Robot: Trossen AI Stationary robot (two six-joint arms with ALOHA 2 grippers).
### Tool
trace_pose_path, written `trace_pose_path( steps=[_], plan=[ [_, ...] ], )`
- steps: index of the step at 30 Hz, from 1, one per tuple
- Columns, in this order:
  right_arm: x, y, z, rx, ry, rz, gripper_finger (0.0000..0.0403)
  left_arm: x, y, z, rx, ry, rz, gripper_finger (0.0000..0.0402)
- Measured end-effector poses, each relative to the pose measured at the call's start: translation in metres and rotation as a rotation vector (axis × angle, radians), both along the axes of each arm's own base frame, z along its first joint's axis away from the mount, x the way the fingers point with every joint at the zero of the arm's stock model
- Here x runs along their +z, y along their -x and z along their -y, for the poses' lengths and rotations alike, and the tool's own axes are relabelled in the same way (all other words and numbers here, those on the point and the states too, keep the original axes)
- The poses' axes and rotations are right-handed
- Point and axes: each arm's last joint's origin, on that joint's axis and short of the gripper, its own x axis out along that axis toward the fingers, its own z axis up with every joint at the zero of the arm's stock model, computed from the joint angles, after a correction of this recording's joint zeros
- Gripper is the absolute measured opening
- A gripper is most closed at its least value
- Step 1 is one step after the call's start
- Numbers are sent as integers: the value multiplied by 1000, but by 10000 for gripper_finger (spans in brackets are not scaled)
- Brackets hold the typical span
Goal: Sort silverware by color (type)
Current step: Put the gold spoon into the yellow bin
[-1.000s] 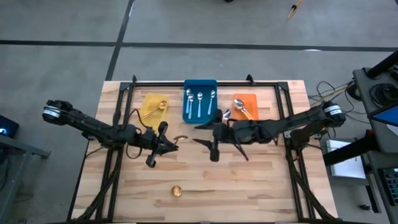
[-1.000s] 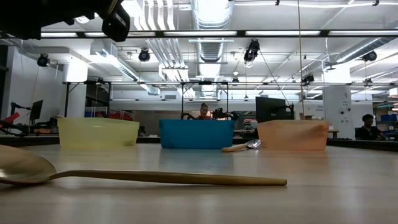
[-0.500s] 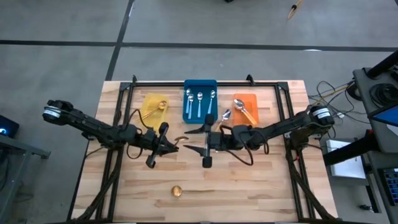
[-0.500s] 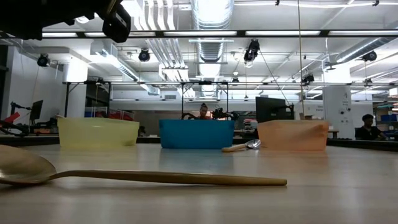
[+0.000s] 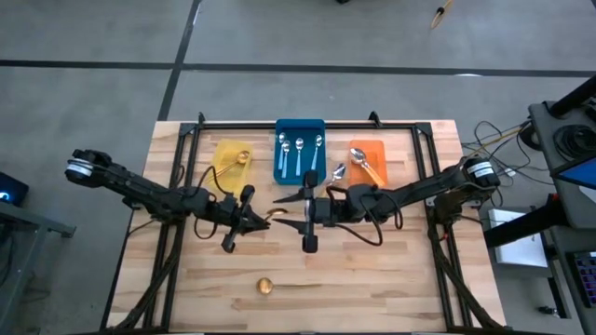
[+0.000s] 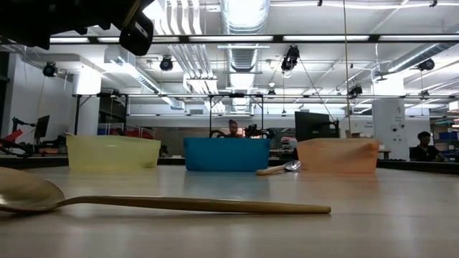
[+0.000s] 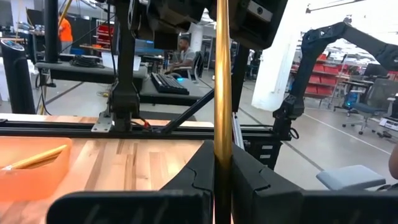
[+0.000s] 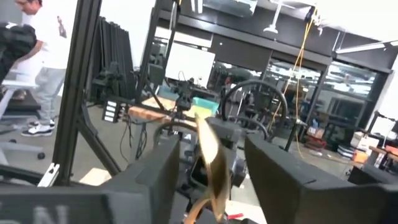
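The left gripper [image 5: 250, 218] remained clamped on a gold spoon [image 5: 273, 213], just short of the blue bin [image 5: 300, 126]. The right gripper [image 5: 304, 208] had closed in, jaws narrowing around it; handover seemingly underway.

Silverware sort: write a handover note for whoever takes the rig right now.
Left gripper: shut on a gold spoon, held up at mid-table.
Right gripper: open, facing the left one, fingers either side of that spoon's free end, not gripping yet.
Done: four blue-handled spoons in the blue bin; one gold spoon in the yellow bin; an orange-handled spoon in the orange bin.
Left: the held spoon, the loose gold spoon near the table's front edge, and the spoon lying beside the orange bin.
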Motion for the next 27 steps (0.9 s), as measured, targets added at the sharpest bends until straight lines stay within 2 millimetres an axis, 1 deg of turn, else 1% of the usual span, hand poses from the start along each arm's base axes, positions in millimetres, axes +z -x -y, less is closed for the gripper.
trace_pose_path(
  steps=[3, 7, 8, 13, 16, 21, 24, 27],
  plan=[
    [0, 0, 0, 1, -3, 1, 117, 0, 0, 0, 1, 0, 2, 2],
    [-1, 0, 0, -8, -1, -10, 32, 1, 0, 0, -3, 2, 4, 7],
    [-1, 0, 1, -17, 2, -9, 23, 1, 0, 0, -3, 5, 4, 8],
    [-1, 0, 1, -25, 3, -15, 14, 1, 0, 0, -2, 22, 2, 9],
    [-1, 0, 2, -29, -7, -18, 12, 2, 0, 0, 2, 37, 5, 23],
    [0, 5, 5, -133, -26, -99, 10, 2, 0, -5, 82, 8, 11, 77],
    [4, 11, 16, -185, -58, -153, 9, 3, -1, -11, 188, -44, 16, 118],
    [6, 17, 34, -265, -123, -217, 9, 2, -1, -19, 359, -122, 3, 157]
  ],
)
